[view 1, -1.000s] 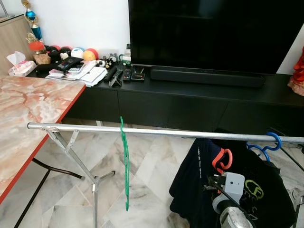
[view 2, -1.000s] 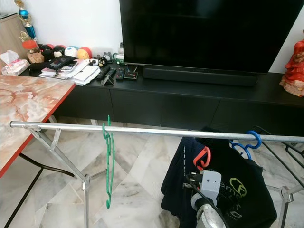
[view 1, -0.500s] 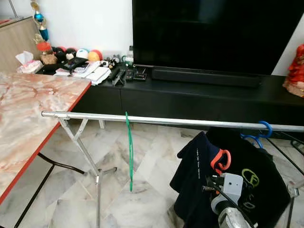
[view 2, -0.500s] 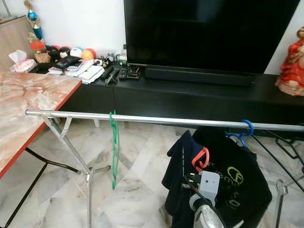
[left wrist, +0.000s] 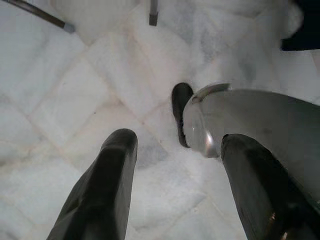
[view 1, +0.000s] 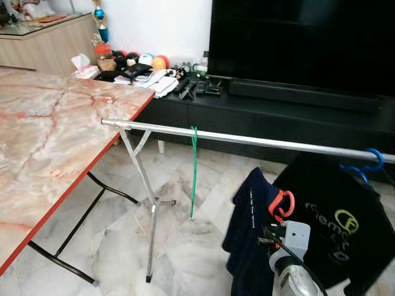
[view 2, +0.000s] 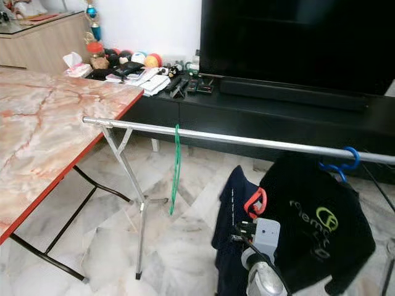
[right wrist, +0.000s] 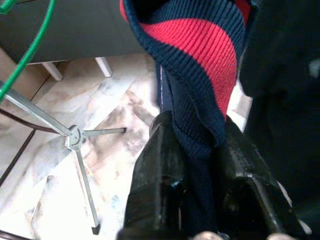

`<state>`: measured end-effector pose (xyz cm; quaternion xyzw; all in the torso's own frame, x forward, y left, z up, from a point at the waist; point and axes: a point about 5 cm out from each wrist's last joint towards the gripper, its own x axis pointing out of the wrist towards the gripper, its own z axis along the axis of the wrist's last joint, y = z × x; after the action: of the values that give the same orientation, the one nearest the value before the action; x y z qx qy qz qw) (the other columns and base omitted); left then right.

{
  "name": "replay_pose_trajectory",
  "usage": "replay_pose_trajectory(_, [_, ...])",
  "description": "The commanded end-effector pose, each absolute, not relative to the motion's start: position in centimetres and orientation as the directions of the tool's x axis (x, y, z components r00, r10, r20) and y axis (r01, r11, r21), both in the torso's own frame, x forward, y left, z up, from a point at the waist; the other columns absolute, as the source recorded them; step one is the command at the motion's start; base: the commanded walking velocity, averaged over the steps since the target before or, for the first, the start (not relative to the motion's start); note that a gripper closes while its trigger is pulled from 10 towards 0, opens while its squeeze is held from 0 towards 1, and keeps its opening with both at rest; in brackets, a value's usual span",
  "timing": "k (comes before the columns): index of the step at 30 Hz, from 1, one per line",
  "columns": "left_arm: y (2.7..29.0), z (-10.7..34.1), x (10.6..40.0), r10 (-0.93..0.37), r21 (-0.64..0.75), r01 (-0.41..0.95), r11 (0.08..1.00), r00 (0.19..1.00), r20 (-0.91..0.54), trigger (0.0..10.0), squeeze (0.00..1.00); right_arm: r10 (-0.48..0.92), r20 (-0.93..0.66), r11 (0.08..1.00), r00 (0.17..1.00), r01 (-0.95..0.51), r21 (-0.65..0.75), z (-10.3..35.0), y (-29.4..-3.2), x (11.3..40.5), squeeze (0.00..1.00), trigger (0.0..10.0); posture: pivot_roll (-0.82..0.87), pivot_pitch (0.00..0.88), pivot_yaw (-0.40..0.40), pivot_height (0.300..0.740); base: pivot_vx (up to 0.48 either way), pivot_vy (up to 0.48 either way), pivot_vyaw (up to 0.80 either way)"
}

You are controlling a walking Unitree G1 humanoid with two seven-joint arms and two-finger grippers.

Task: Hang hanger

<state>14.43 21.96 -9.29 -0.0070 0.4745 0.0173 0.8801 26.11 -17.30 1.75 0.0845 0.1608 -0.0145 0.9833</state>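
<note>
A silver clothes rail (view 1: 259, 140) crosses the room on a folding stand. An empty green hanger (view 1: 193, 172) hangs from it near the left end. At the right end a blue hanger (view 1: 364, 165) carries a black shirt (view 1: 336, 222). Below the rail, my right gripper (right wrist: 200, 150) is shut on a navy shirt (view 1: 247, 228). Its fingers (right wrist: 162, 165) pinch the navy cloth at the red ribbed neck. The navy shirt is off the rail. My left gripper (left wrist: 175, 140) hangs open over the marble floor, holding nothing.
A marble-topped table (view 1: 55, 135) with a red edge stands at the left, close to the rail's stand (view 1: 151, 209). Behind the rail a black TV cabinet (view 1: 278, 117) holds a large TV, remotes, papers and balls.
The camera has swung and pulled back, so more of the table and the stand shows. The right gripper still holds the navy shirt below the rail.
</note>
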Motion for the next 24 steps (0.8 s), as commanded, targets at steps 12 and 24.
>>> replay_pose_trajectory(12, [21.94,-9.57,13.76,0.033,-0.001,-0.065,0.998,0.529,-0.848,10.0,0.00,-0.004,-0.277,0.985,0.961,0.051,0.163,2.43,-17.46,26.68,0.00,10.0,0.03,0.000,-0.020,0.740,-0.265,0.000,0.00])
replay_pose_trajectory(24, [21.88,-9.64,13.56,0.038,-0.001,-0.072,0.997,0.528,-0.848,10.0,0.00,0.005,-0.279,0.986,0.960,0.041,0.161,2.24,-17.44,26.73,0.00,10.0,0.04,0.000,-0.024,0.740,-0.259,0.000,0.00])
